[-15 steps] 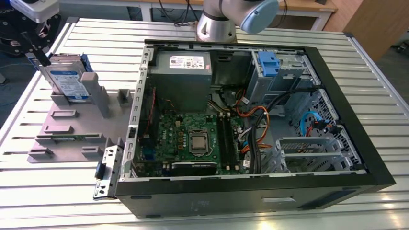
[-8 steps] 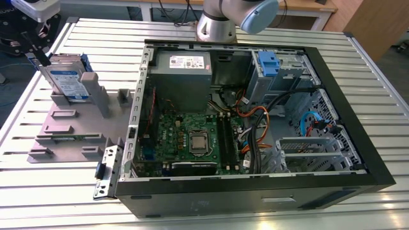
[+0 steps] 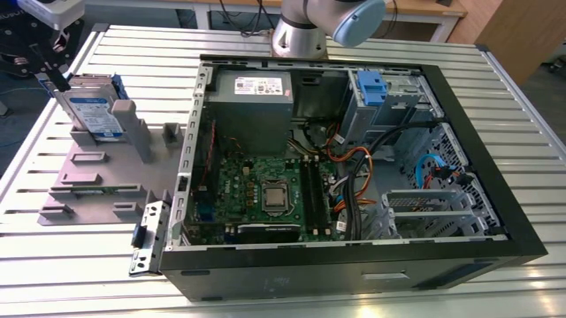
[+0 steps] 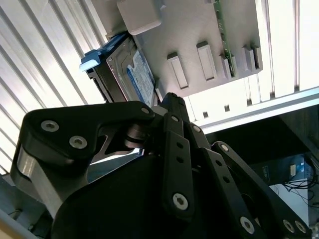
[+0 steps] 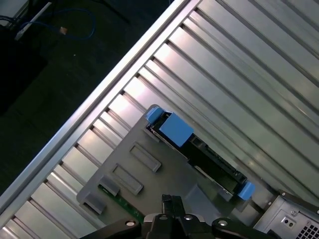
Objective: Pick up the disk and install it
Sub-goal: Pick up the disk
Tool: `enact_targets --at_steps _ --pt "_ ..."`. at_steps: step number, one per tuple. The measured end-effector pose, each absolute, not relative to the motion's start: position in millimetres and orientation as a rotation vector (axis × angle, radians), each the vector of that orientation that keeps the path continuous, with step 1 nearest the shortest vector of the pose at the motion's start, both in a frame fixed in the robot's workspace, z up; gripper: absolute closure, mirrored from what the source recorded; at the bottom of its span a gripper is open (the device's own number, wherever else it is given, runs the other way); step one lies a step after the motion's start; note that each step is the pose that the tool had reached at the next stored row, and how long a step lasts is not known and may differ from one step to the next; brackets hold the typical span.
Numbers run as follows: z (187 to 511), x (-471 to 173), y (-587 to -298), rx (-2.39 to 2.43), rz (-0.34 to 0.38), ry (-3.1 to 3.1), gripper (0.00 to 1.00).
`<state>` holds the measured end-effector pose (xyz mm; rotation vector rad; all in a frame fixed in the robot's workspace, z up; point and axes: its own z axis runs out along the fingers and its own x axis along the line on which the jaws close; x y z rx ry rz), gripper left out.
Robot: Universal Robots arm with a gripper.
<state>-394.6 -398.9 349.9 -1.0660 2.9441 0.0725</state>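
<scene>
Just beside pincer [image 3: 55,78], disk [image 3: 93,109] (upright in holder [image 3: 89,182])

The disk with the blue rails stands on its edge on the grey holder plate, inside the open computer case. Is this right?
Not quite. The disk stands on edge on the grey holder plate, but outside the open computer case, on the table at its side, toward the exterior view's left. The exterior view shows this.
</scene>
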Motion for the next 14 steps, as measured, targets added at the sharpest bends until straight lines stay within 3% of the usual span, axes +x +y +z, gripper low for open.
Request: enact_targets --at_steps 14 --pt "349.7 -394.6 -398.9 -1.142 0.073 2.917 0.9"
